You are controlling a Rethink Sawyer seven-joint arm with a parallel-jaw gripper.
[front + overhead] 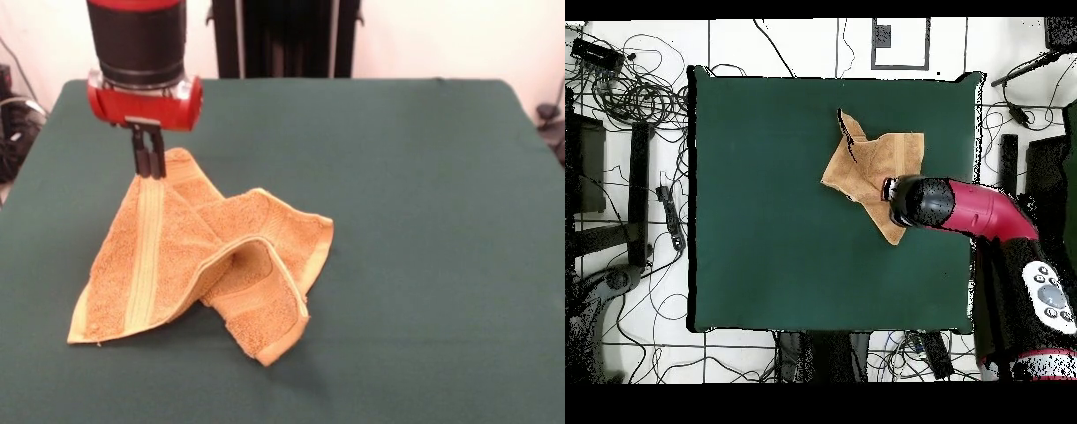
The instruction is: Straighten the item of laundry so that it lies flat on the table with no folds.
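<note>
Item of laundry (207, 265): golden-orange terry towel, one corner lifted into a peak, remainder draped down in folds onto the green surface (415, 221); a pale woven band runs down the raised flank. Position: toward the left of the surface in the front view. Gripper (148, 168): black fingers closed together, pinching the towel's raised corner, below the arm's red and black wrist.
</note>
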